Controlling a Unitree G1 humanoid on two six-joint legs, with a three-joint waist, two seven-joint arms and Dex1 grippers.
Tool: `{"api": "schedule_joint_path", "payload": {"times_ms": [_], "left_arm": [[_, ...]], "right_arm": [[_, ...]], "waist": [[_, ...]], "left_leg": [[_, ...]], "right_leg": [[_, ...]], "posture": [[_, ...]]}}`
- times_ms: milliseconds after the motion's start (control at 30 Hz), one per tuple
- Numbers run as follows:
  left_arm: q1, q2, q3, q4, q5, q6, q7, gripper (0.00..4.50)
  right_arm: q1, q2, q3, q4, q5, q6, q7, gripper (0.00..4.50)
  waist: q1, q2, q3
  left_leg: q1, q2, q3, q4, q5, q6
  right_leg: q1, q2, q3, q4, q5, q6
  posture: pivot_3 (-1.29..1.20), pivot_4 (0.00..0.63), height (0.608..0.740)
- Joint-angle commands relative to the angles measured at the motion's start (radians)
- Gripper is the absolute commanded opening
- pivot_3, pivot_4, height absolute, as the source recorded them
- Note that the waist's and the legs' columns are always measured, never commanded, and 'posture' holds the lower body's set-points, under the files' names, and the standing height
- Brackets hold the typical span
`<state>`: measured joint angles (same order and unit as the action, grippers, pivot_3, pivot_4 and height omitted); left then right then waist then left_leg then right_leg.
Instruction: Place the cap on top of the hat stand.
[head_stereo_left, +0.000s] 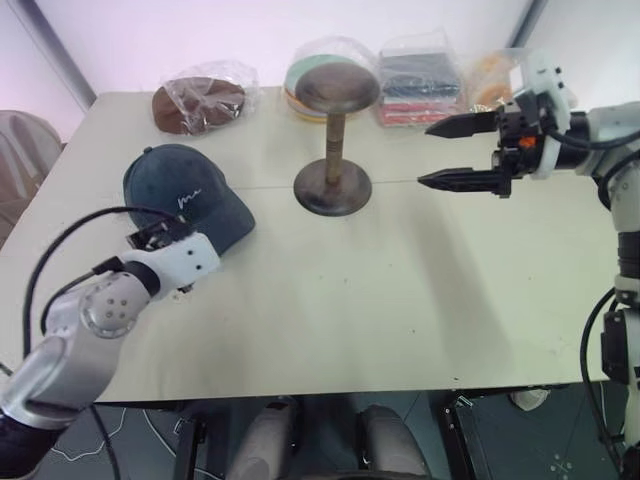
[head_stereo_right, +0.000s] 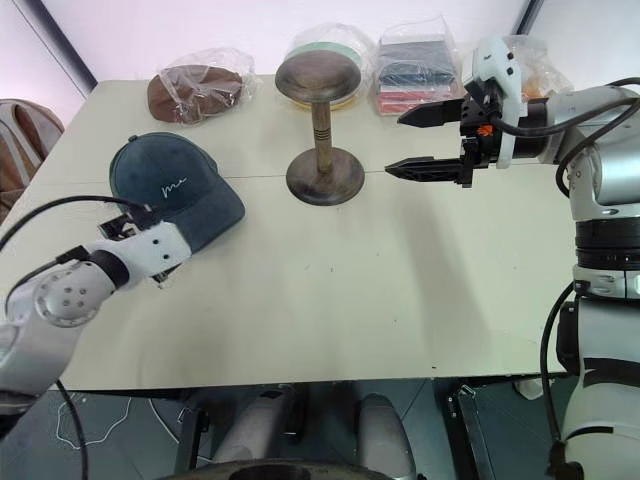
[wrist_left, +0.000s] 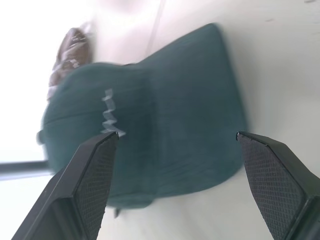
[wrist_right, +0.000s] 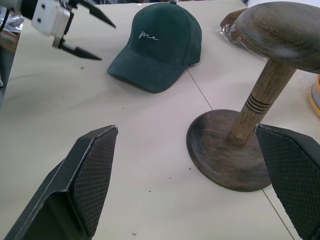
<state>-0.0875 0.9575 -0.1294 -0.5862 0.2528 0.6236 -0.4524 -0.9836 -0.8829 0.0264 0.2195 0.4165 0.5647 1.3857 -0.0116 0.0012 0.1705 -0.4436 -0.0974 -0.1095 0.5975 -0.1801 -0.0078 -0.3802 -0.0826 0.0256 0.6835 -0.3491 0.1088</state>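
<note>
Left gripper (wrist_right: 82, 30) fingertips hidden behind its wrist beside the cap (head_stereo_left: 185, 195); hat stand (wrist_right: 260, 100) top in full view; bagged items behind it indistinct.

The cap (head_stereo_left: 185, 195) lies on the table (head_stereo_left: 400, 290), left of the hat stand (head_stereo_left: 334, 135); bagged items (head_stereo_left: 418, 75) sit behind.

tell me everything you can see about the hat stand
The hat stand is a dark bronze-brown pedestal that looks like worn wood: a round, slightly domed disc top, a thin turned stem with grooved rings, and a round flared base. It stands upright on the pale table, with its base on a seam in the tabletop, between the cap and the right end effector. Its top is bare and nothing but the table touches it. Bagged items lie behind it.
</note>
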Motion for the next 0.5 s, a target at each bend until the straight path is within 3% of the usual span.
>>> {"api": "schedule_joint_path", "payload": {"times_ms": [33, 500], "left_arm": [[-0.010, -0.024, -0.023, -0.034, 0.047, -0.007, -0.011, 3.96], [-0.024, -0.133, -0.155, 0.073, 0.305, -0.040, 0.031, 3.96]], "right_arm": [[-0.041, -0.012, -0.026, -0.024, 0.015, 0.003, 0.008, 4.50], [-0.038, -0.012, -0.027, -0.039, 0.013, 0.012, 0.005, 4.50]], "waist": [[0.000, 0.000, 0.000], [0.000, 0.000, 0.000]], "left_leg": [[0.000, 0.000, 0.000, 0.000, 0.000, 0.000], [0.000, 0.000, 0.000, 0.001, 0.000, 0.000]], "right_leg": [[0.000, 0.000, 0.000, 0.000, 0.000, 0.000], [0.000, 0.000, 0.000, 0.001, 0.000, 0.000]], "posture": [[0.00, 0.150, 0.740], [0.00, 0.150, 0.740]]}}
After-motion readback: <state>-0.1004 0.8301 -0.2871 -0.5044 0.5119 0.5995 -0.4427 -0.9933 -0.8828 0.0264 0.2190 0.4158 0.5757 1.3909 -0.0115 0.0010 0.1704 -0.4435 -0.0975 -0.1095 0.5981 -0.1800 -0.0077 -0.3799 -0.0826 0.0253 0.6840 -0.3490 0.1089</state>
